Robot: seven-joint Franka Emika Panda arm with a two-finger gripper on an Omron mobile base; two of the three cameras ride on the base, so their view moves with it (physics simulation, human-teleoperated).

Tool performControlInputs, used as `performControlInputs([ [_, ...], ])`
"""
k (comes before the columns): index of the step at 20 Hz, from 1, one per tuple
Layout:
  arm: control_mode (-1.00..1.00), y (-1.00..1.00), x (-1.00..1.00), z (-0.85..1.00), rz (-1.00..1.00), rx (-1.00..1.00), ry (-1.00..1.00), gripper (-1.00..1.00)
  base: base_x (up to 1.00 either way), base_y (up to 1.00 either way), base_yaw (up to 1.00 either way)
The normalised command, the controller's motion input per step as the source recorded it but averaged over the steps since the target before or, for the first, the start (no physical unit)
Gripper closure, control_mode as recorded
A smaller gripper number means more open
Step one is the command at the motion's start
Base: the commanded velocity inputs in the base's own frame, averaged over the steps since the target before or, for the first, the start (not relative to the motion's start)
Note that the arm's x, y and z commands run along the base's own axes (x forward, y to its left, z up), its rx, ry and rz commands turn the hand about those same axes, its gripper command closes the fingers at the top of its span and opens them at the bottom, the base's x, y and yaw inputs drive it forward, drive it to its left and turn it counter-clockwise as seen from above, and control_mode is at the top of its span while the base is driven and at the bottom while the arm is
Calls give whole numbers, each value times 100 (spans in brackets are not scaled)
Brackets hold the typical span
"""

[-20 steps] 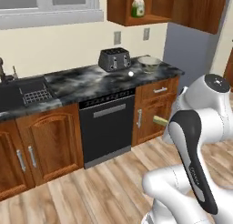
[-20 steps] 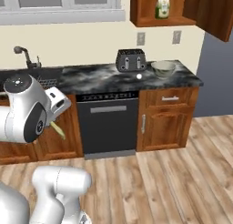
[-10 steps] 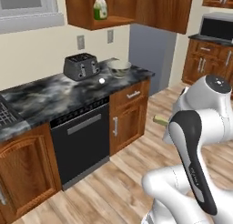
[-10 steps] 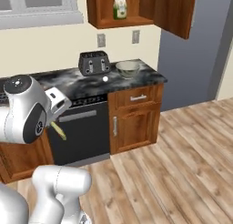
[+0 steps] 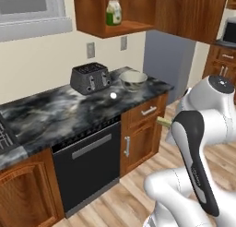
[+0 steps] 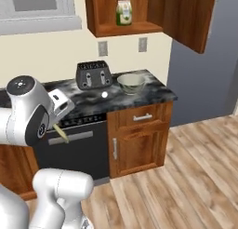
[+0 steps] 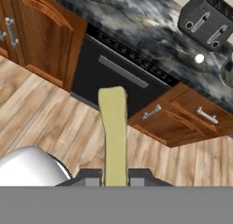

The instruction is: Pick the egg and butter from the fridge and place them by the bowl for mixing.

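A: State the step in hand.

B: Butter delivery. The tool (image 7: 114,175) is clenched on the butter (image 7: 113,132), which stands out from between the jaws as a pale olive-yellow stick. In the right base view the same stick hangs below the hand, clear of the bench (image 6: 88,101).

A: List the bench items, left to right.

B: Right base view: first the dark toaster (image 6: 94,75); next the egg (image 6: 104,94), lying on the bench at about 5 o'clock from the toaster; last the bowl (image 6: 131,83), at about 2 o'clock from the egg. The egg lies near the bowl but apart from it (that half of the task appears complete). The fridge (image 6: 204,60) stands beyond the bench's right end.

A: What does the next move require?

B: In my judgement, carry the stick up and over the bench edge, then lower it onto bare marble close to the bowl. The patch around the egg, at about 8 o'clock from the bowl, looks suitable. Release only once the stick is low and near flat, because a thin bar dropped on end may topple or slide.

A: Any hazard?

B: Nudging the egg; being round, it would likely roll.
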Motion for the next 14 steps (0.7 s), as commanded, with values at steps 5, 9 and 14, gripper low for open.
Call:
performControlInputs([
  [5, 100, 0, 0, 0, 0, 0, 0, 100, 80, -19, 29],
  [9, 100, 0, 0, 0, 0, 0, 0, 100, 75, -27, 26],
  [14, 100, 0, 0, 0, 0, 0, 0, 100, 59, -40, 22],
])
